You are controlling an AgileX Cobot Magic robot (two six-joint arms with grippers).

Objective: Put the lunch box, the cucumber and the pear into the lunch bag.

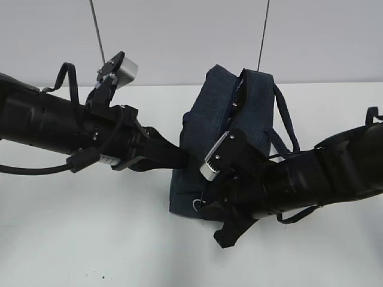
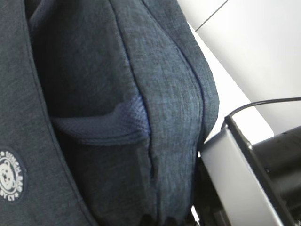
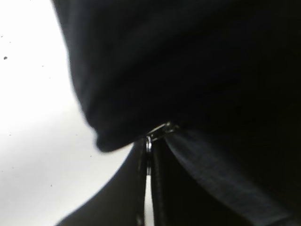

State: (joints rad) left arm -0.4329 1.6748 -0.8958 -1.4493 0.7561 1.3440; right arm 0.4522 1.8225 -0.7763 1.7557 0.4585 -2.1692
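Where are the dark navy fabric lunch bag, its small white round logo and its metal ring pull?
Dark navy fabric lunch bag (image 1: 206, 122), exterior view: side panel.
Small white round logo (image 2: 9, 175), left wrist view: its middle.
Metal ring pull (image 3: 148, 142), right wrist view: the ring.

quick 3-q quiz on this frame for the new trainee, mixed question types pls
1. True or false: the lunch bag lies flat on the table.
2. Multiple choice: in the right wrist view, the metal ring pull sits
A) against the dark bag fabric, between the closed gripper fingers
B) loose on the table, away from the bag
C) on a loop handle
3. Fill in: in the left wrist view, the white round logo shows at the ___ edge of the picture.

Key:
1. False; it stands upright, its top partly open.
2. A
3. left

Neither the lunch box, cucumber nor pear shows in any view.
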